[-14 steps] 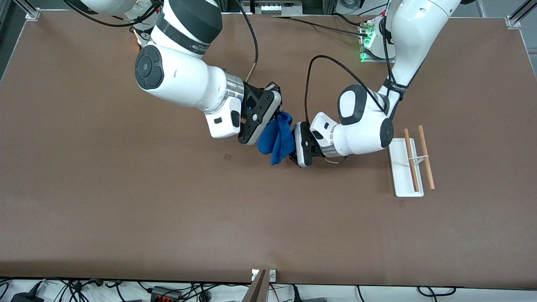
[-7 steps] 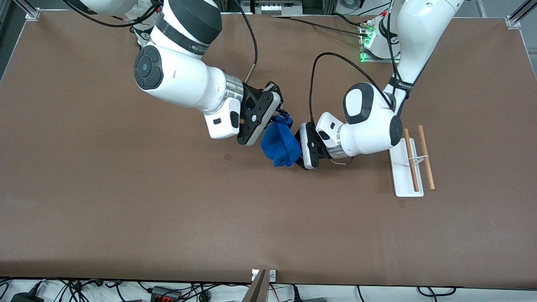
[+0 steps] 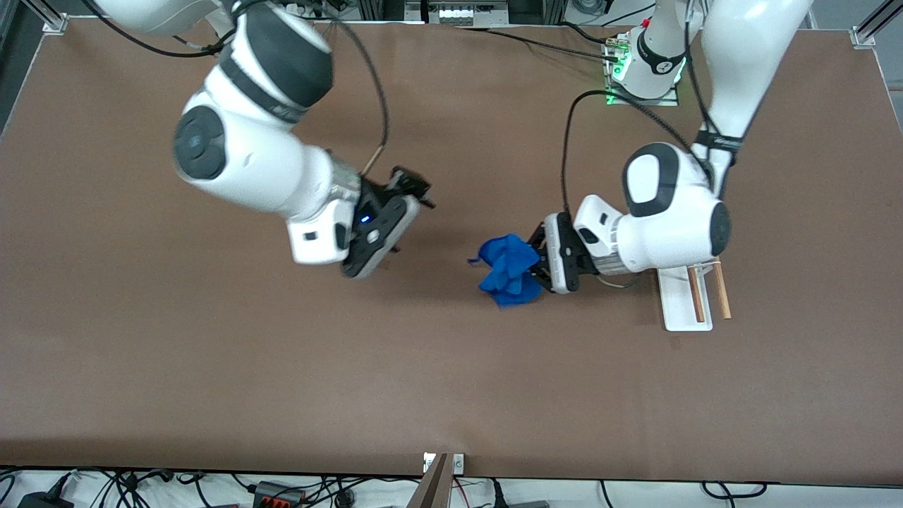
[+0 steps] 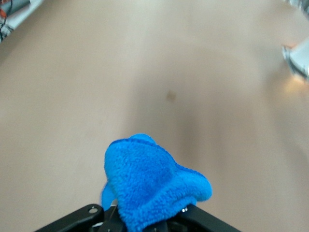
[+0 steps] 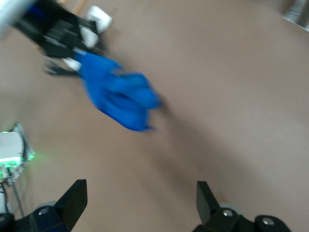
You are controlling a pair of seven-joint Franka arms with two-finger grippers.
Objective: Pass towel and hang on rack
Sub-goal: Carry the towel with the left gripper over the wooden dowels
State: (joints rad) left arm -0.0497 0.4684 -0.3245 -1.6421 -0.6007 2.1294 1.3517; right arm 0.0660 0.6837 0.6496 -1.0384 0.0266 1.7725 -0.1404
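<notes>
The blue towel (image 3: 509, 270) hangs bunched from my left gripper (image 3: 537, 262), which is shut on it over the middle of the table; it fills the lower part of the left wrist view (image 4: 149, 183). My right gripper (image 3: 408, 204) is open and empty, apart from the towel, toward the right arm's end of the table. In the right wrist view its fingertips (image 5: 73, 195) stand wide apart, with the towel (image 5: 120, 96) and the left gripper (image 5: 65, 41) farther off. The rack (image 3: 681, 305), white base with two wooden rods (image 3: 709, 293), sits beside the left arm's wrist, partly hidden by it.
The brown table (image 3: 282, 367) has a small dark mark (image 4: 170, 95) on it. A base plate with a green light (image 3: 621, 77) and cables lies at the left arm's base. Cables and plugs run along the table's near edge.
The right gripper has let go of the towel and drawn back toward the right arm's end. The left gripper has carried the towel toward the rack, and the left arm now covers part of the rack.
</notes>
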